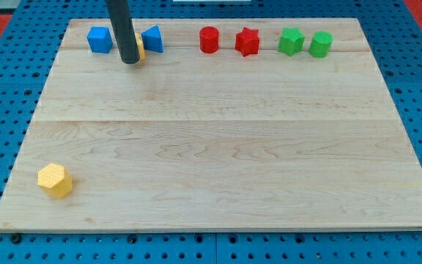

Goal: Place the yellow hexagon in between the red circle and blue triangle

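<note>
We see a pale wood-grain table (pixel 218 147), a yellow hexagon (pixel 55 180), a blue cube (pixel 100 39), a blue triangle (pixel 153 39), a red circle (pixel 209 39), a red star (pixel 247 42), two green blocks (pixel 291 41) (pixel 320 44), and our dark rod (pixel 123 29).

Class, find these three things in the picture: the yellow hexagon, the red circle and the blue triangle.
yellow hexagon (pixel 55 180), camera view, its top face.
red circle (pixel 209 37), camera view, middle of its side.
blue triangle (pixel 153 38), camera view, its front face.
</note>
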You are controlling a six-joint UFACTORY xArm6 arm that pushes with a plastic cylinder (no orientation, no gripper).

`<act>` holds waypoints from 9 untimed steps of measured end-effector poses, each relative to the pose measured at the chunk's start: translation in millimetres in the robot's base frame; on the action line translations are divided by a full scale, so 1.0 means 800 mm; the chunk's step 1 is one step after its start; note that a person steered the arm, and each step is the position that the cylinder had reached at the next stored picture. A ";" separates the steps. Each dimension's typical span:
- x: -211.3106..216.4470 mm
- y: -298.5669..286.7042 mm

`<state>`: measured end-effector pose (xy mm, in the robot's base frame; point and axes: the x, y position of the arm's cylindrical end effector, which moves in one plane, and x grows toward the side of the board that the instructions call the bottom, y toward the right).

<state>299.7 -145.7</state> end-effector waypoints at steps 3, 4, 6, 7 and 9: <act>0.088 0.011; 0.242 0.080; 0.370 -0.120; 0.327 -0.176; 0.375 -0.088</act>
<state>599.7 -216.0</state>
